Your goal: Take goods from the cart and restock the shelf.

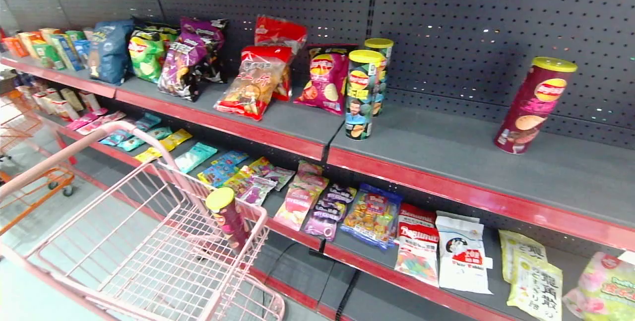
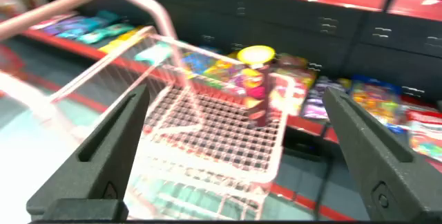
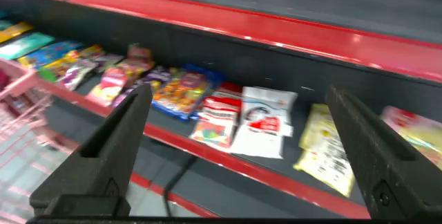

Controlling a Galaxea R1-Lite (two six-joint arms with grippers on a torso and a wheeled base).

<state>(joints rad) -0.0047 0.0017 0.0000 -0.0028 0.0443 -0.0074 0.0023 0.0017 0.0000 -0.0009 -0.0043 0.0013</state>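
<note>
Shelf is the biggest thing before me, and its grey upper board has a wide bare stretch. One purple can stands alone on the right. Two cans stand near the middle, with bags of crisps leaning to their left. That bare stretch looks to me like the place to fill.

Next in size is the pink wire cart, down at my left in front of the lower shelf. It holds a single can with a yellow lid. This can stands slightly tilted in the corner nearest the shelf, against the wire wall.

I judge the can to be a light, stiff tube with a smooth, somewhat slippery skin and breakable crisps inside. I would take it across the middle of the body, below the lid, because the lid could pop off under a squeeze. The pressure should be modest. The wire close behind it leaves little room for a finger, so I would come in from the open side of the cart.

My left gripper hangs above the cart with its jaws spread wide and nothing between them. It is aimed toward the can, which lies well beyond the fingertips. My right gripper is equally wide open and empty, and it faces the flat packets on the lower shelf.
</note>
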